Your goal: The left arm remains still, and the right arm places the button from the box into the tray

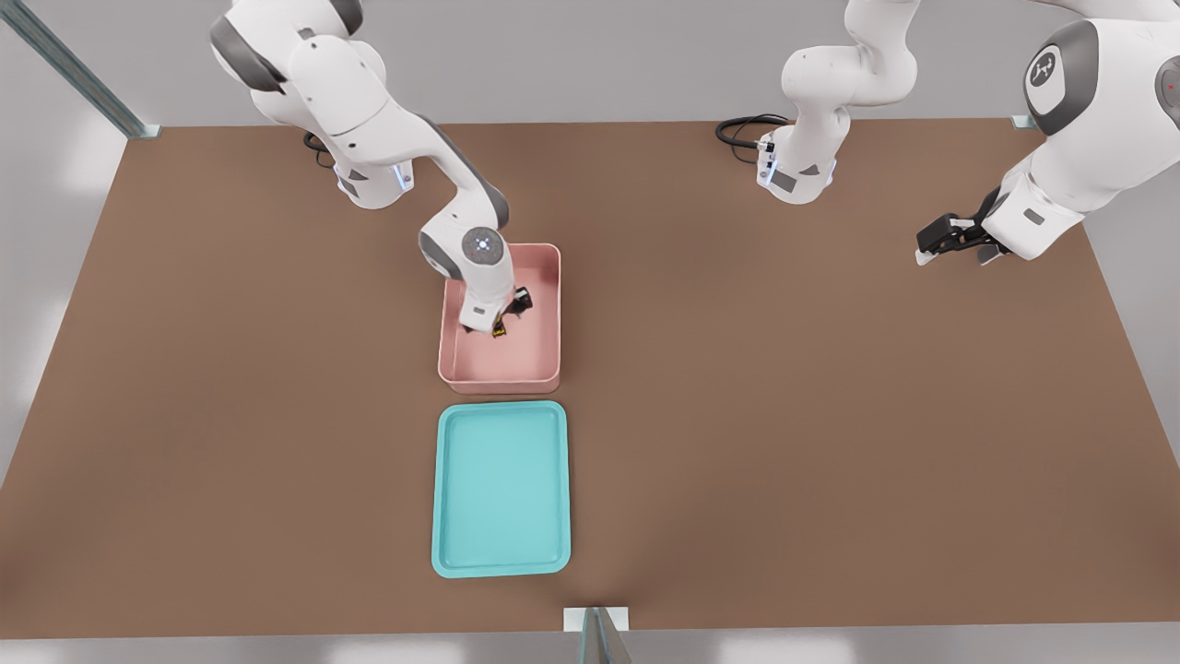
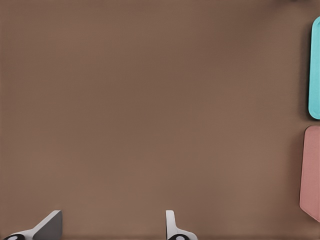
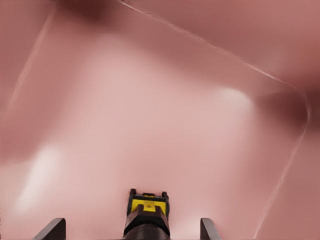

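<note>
While right arm (image 1: 406, 138) reaches down into pink box (image 1: 544, 369), front view shows its gripper (image 1: 502, 323) low inside bin, tiny yellow-capped button (image 1: 500, 330) right at fingertips. Turquoise tray (image 1: 501, 563) lies just beside box, on near side, nothing in it.

Right wrist view: fingers (image 3: 52, 229) spread wide, button (image 3: 147, 212) between them on pink floor, neither pad touching it.

Left wrist view: tray edge (image 2: 315, 65), box edge (image 2: 311, 170), brown table (image 2: 150, 110).

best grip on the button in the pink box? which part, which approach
Take the button by the two opposite flanks of its black base, coming straight down from above. The box has raised walls all round, so a side approach looks blocked, and the yellow cap is too small to pinch. The claw already sits inside the box with one finger on each side of the button, open.
</note>
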